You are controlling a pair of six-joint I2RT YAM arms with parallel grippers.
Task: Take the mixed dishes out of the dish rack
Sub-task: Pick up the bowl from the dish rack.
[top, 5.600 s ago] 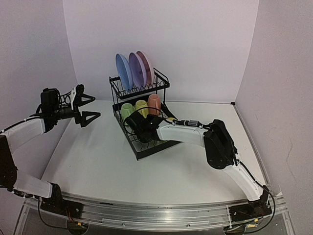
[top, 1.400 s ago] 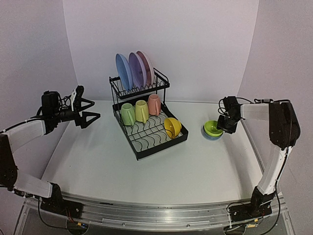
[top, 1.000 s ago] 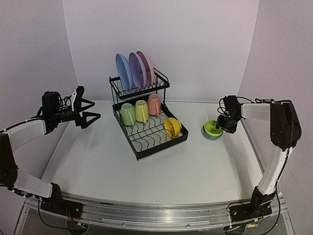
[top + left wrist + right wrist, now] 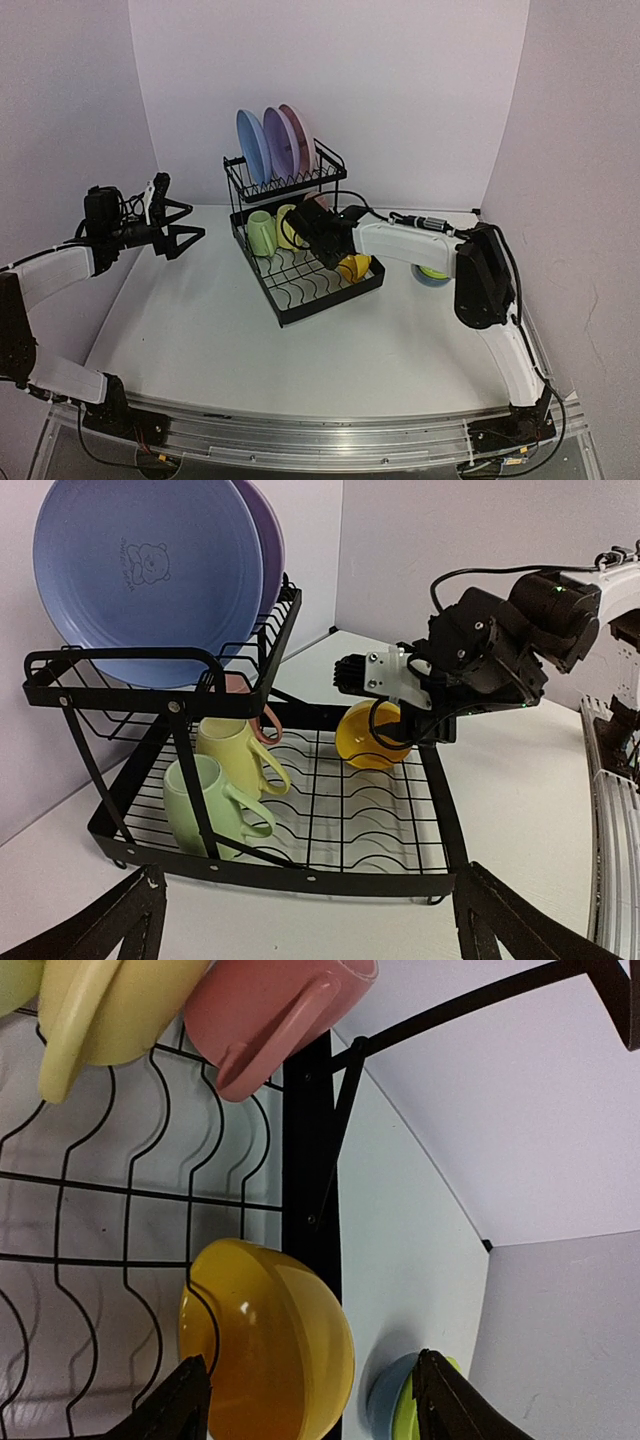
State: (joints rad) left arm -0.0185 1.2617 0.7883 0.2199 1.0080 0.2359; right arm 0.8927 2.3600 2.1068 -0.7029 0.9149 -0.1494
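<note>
The yellow bowl (image 4: 265, 1345) lies tipped on its side in the lower tray of the dish rack (image 4: 330, 303), against the right-hand rail. It looks light, stiff and glossy, so probably slippery and easy to chip. The rim seems the best hold, one jaw inside and one outside. The right gripper (image 4: 310, 1405) hovers close over it, jaws apart. The left gripper (image 4: 195, 222) hangs well off above the worktop (image 4: 250, 350), jaws also spread.

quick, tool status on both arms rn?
Left tool: open, empty.
Right tool: open, holding nothing, poised at the yellow bowl in the dish rack.
</note>
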